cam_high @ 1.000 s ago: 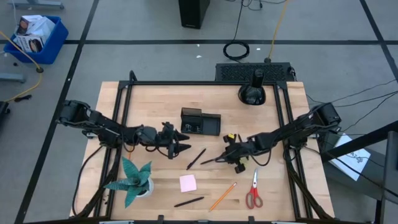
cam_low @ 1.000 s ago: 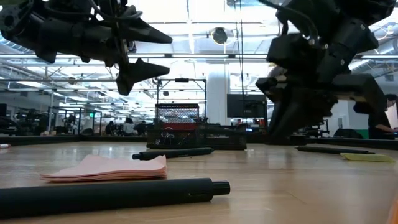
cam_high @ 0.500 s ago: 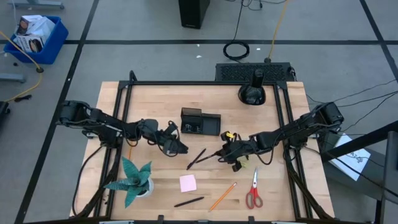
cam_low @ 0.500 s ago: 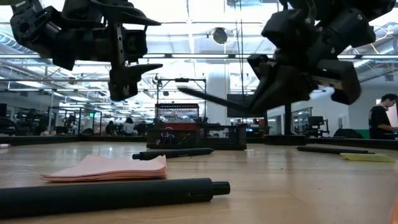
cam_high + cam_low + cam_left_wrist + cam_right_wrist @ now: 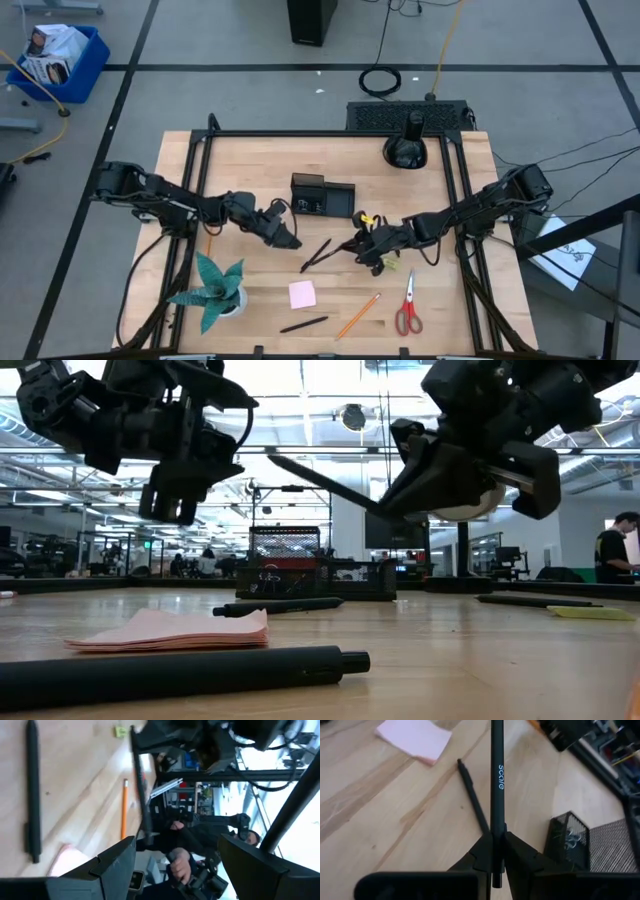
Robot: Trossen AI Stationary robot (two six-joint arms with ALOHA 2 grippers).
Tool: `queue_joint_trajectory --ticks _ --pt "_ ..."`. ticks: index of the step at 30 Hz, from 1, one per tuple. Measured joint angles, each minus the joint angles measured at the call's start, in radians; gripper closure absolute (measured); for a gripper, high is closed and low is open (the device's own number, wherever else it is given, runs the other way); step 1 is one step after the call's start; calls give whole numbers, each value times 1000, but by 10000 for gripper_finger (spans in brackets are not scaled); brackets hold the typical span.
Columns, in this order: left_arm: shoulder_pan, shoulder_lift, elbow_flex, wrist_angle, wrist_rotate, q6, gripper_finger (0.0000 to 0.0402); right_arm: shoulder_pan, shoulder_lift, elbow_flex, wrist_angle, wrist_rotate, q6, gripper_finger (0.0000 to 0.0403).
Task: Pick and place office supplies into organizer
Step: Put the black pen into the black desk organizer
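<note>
The right gripper (image 5: pixel 492 851) pinches a black pen (image 5: pixel 496 775) above bare tabletop beside the organizer (image 5: pixel 322 195) — the left gripper (image 5: pixel 285 234) hangs spread-fingered, holding nothing, near the organizer's other end.

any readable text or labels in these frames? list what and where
"scale": white lettering along the barrel of the black pen clamped in the right tool.
Box in the blue bin on the floor: print too small to read.
Nothing else legible.
</note>
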Motion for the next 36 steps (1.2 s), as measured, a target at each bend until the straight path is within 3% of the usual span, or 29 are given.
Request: queue_joint_trajectory --ticks 11,22,27,32,36 --pt "-3 0 0 -10 -43 -5 117 -6 0 1 88 25 -124 376" --pt "-30 6 32 -30 -72 -14 117 -33 0 1 135 26 -134 376" --pt "-40 49 112 -34 -23 19 117 -40 0 1 138 24 -156 376" --pt "-54 94 159 -172 -11 29 117 -40 0 1 139 24 -152 372" --pt "-58 138 164 -151 5 20 117 -37 0 1 133 22 -139 377"
